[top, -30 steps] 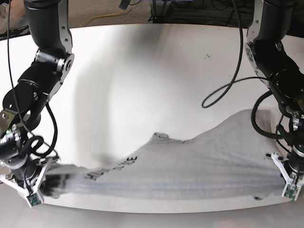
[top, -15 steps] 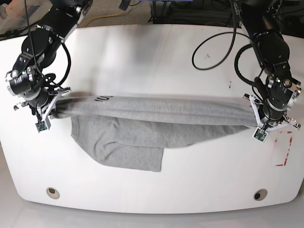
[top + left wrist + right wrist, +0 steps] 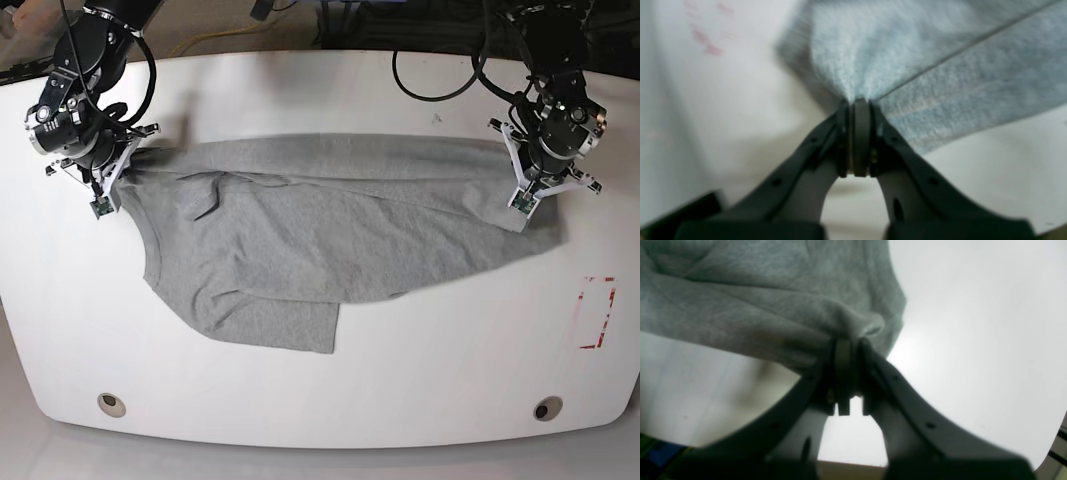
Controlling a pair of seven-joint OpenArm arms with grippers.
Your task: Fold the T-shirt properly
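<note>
Overhead, both end effectors pinch the T-shirt – spread across a white table.

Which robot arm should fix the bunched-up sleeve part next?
The right gripper, probably. It is shut on the T-shirt right beside the crumpled sleeve end. The left gripper pinches the far corner, well away from it.

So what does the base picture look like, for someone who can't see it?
A heather-grey jersey T-shirt lies spread across a white table, partly folded over itself. The left gripper and right gripper, both black, pinch its two far corners.
</note>
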